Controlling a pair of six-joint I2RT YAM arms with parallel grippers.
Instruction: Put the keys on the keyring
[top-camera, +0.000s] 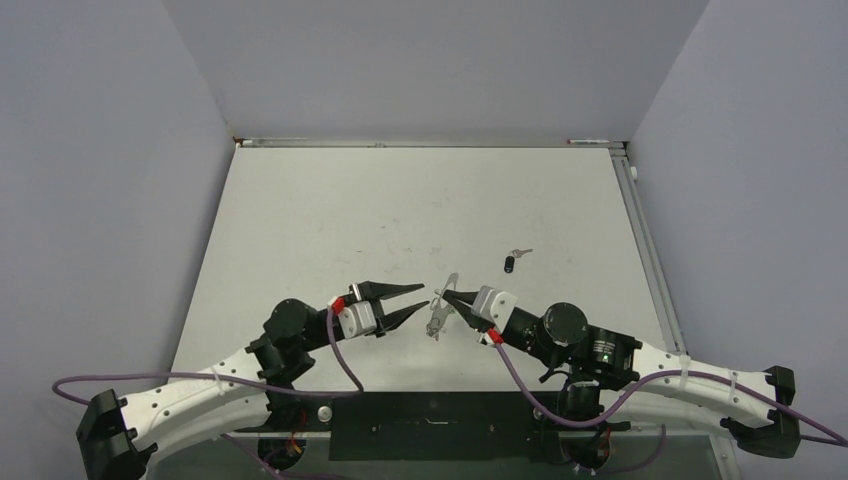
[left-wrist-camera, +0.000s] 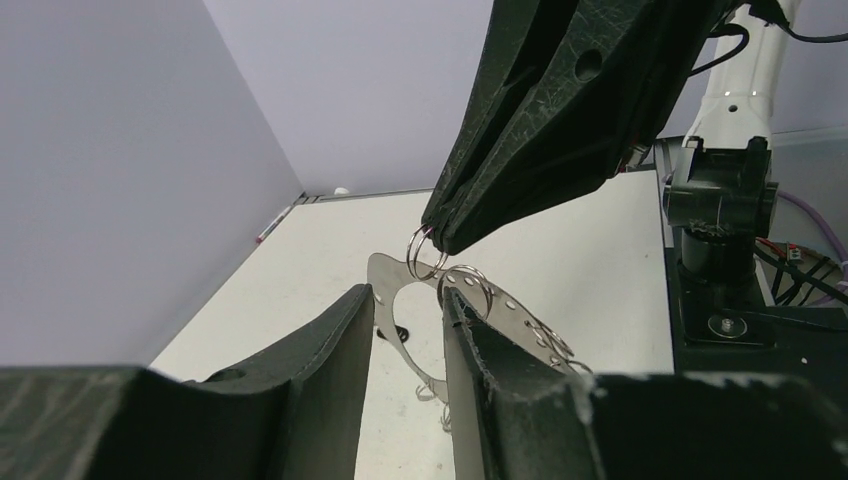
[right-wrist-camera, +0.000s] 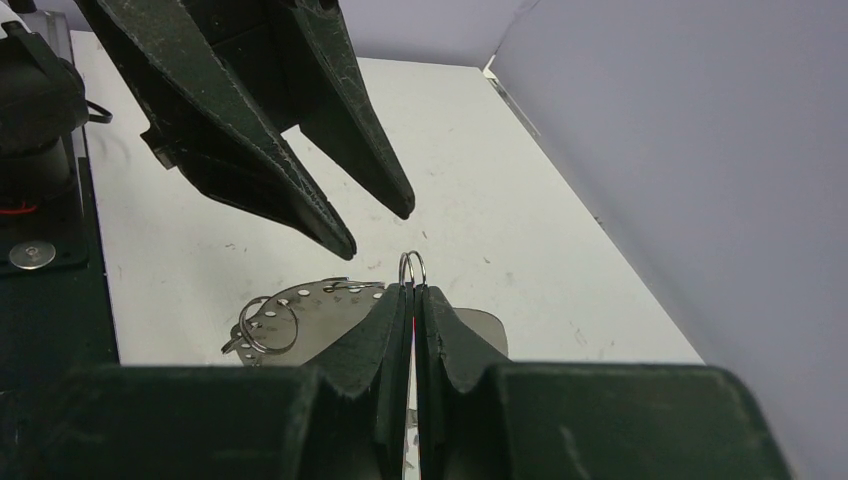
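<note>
looks down the right gripper (right-wrist-camera: 412, 292), fingers pressed flat together at bottom centre. pinches a small silver split ring (right-wrist-camera: 411, 268), upright, poking above the tips. shows behind the fingers the keyring (right-wrist-camera: 320, 305), a flat silver piece pierced with rows of small holes, spreading mostly left, with a second ring (right-wrist-camera: 268, 325) looped near its left end. faces the left gripper (right-wrist-camera: 375, 230) at top, two dark fingers pointing down, tips apart, near the pinched ring, gripping nothing. underneath, white scuffed table (right-wrist-camera: 520, 180); at right, grey wall (right-wrist-camera: 700, 150).
</note>
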